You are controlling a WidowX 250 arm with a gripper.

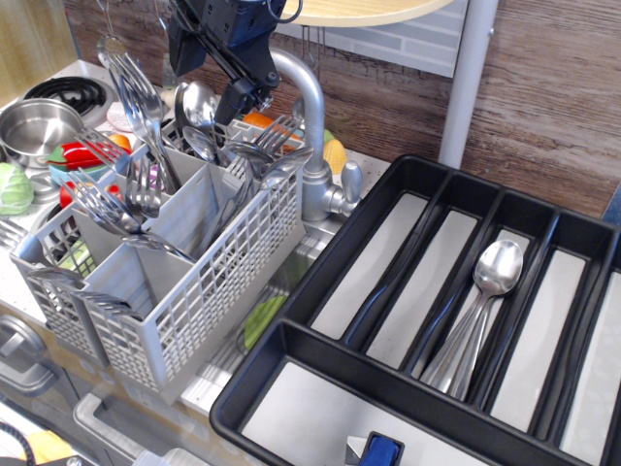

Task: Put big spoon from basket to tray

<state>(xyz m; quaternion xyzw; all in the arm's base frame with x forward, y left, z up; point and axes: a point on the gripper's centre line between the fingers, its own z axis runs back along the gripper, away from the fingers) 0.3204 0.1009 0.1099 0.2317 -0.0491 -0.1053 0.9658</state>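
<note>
The light grey perforated basket (225, 283) stands at the left, its compartments full of upright cutlery. A big spoon (199, 104) stands bowl up in a back compartment, with another spoon bowl (204, 144) just below it. My black gripper (248, 93) hangs over the back of the basket, just right of the big spoon's bowl. Its fingers look slightly apart with nothing between them. The black tray (320, 254) with pale grey lined compartments lies at the right. A few spoons (493, 270) lie in one middle compartment.
A chrome faucet (312, 116) rises right behind the basket, close to my gripper. Forks (107, 206) and long utensils (136, 89) fill the other compartments. A steel pot (34, 126) and toy vegetables (14, 187) sit far left. A grey post (466, 78) stands behind the tray.
</note>
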